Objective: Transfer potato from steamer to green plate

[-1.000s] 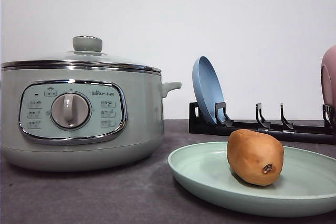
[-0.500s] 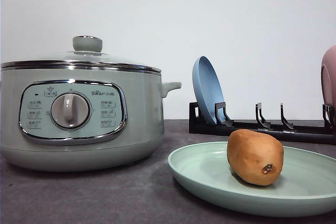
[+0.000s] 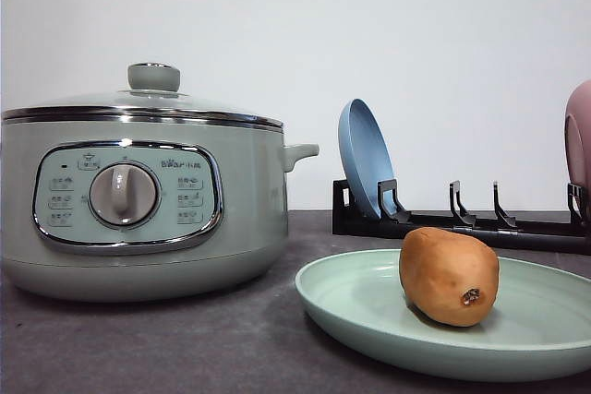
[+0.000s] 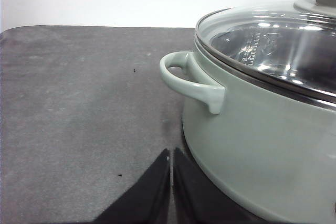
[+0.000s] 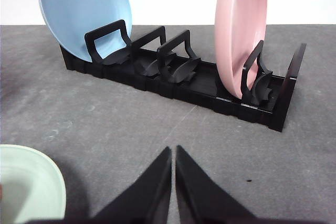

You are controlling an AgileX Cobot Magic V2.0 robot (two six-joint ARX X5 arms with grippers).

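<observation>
The orange-brown potato [image 3: 449,276] lies on the pale green plate [image 3: 360,306] at the front right of the table. To the left stands the steamer [image 3: 138,205], pale green with a chrome rim, its glass lid and green knob [image 3: 153,77] in place. My left gripper [image 4: 171,156] is shut and empty, above the table by the steamer [image 4: 262,145], short of its side handle [image 4: 189,77]. My right gripper [image 5: 173,153] is shut and empty over the dark table, facing the plate rack, with the green plate's rim [image 5: 37,182] off to one side.
A black plate rack [image 3: 462,223] stands behind the green plate, holding a blue plate [image 3: 365,159] and a pink plate [image 3: 579,140]. In the right wrist view the rack [image 5: 178,77] carries the blue plate [image 5: 79,9] and pink plate [image 5: 239,30] upright. A white wall closes the back.
</observation>
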